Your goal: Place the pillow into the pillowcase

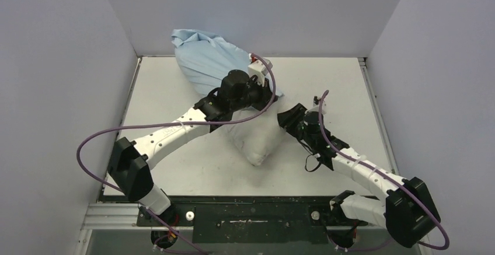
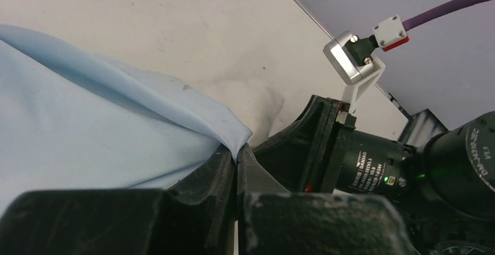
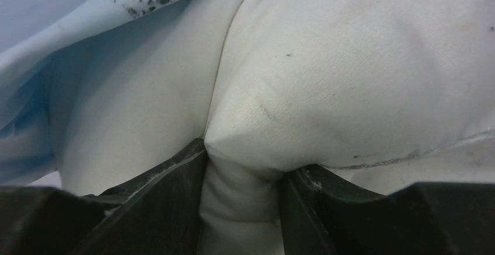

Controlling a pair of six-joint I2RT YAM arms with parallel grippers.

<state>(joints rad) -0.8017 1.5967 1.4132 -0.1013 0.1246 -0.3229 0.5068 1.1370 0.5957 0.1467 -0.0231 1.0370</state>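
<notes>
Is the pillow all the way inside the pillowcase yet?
No, the top view shows the pillow's near end lying bare outside the pillowcase.

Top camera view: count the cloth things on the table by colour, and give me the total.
Light blue: 1, the pillowcase
Off-white: 1, the pillow
Total: 2

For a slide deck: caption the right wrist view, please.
The right gripper pinches a fold of the pillow, light-blue pillowcase at upper left.
</notes>
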